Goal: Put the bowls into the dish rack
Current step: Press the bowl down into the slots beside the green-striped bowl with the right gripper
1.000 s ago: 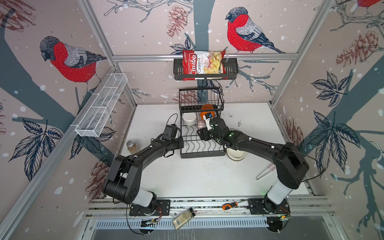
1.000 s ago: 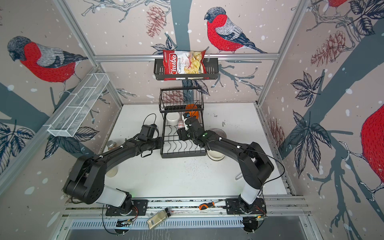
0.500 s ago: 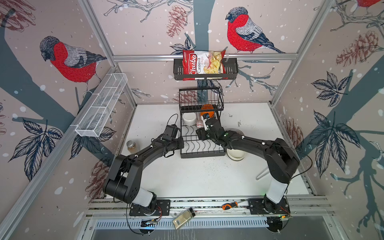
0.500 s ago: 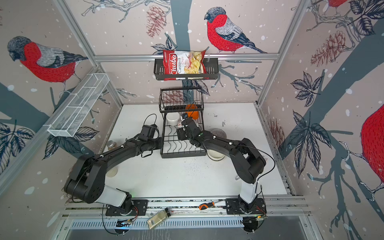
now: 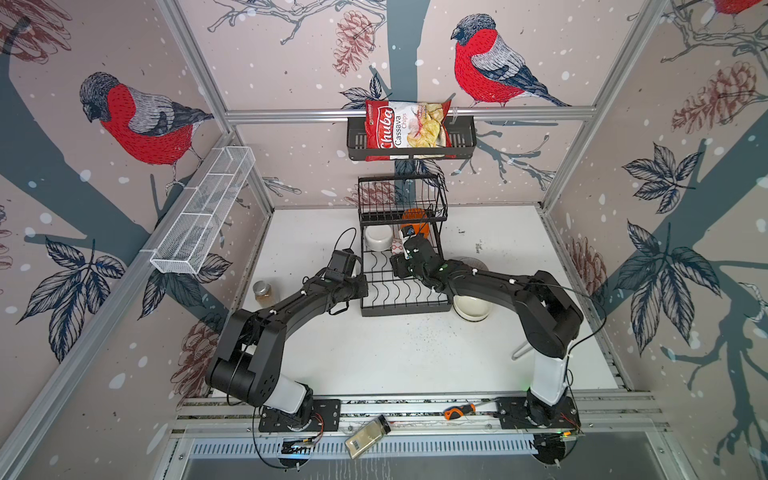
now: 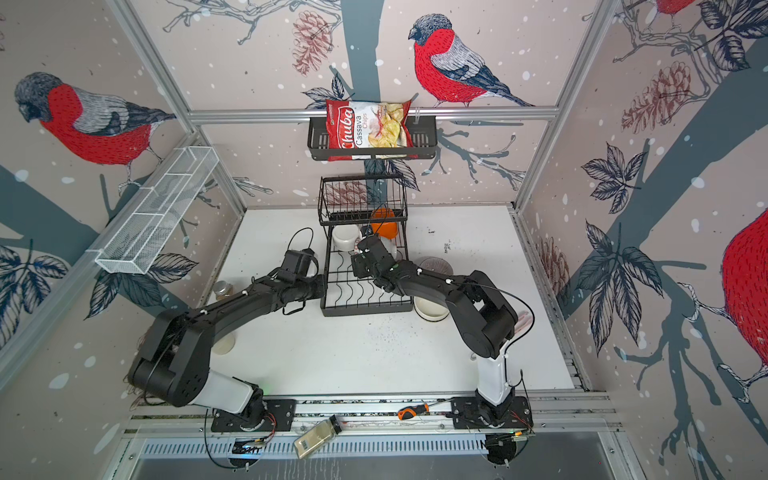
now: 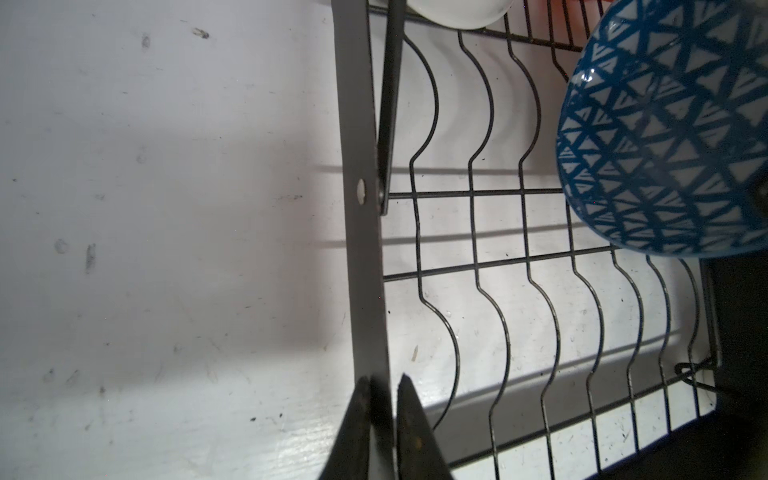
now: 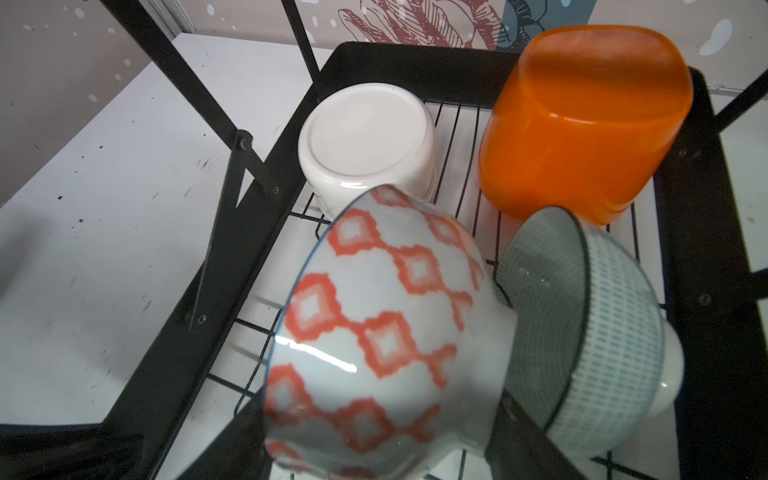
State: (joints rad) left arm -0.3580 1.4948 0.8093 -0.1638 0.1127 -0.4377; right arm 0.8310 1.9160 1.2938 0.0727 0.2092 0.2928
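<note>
Bowls are part loaded, part waiting. Nearest, on the bench, a cream bowl sits just beside the near right corner of the dish rack. A pale ribbed bowl lies beyond the right arm; neither is loaded yet. The left pincer is clenched on the rack's flat side rail, pinning the frame. Further in, a red-diamond bowl with a blue-patterned inside is over the wavy slots; whether it rests there or hangs, the views do not settle. The bowl tips on its side, its foot close against a green-dashed bowl leaning in the grid. The right pincer is just behind it, fingers hidden, so whether it grips the bowl cannot be told. At the far end, under the raised basket, a white bowl and an orange bowl lie bottom-up. The step appears to be seating the red-diamond bowl. It is best done with the rail pinned and the rim lowered squarely into a slot, clear of the diagonal strut, letting go only once the bowl rests without toppling its neighbour.
</note>
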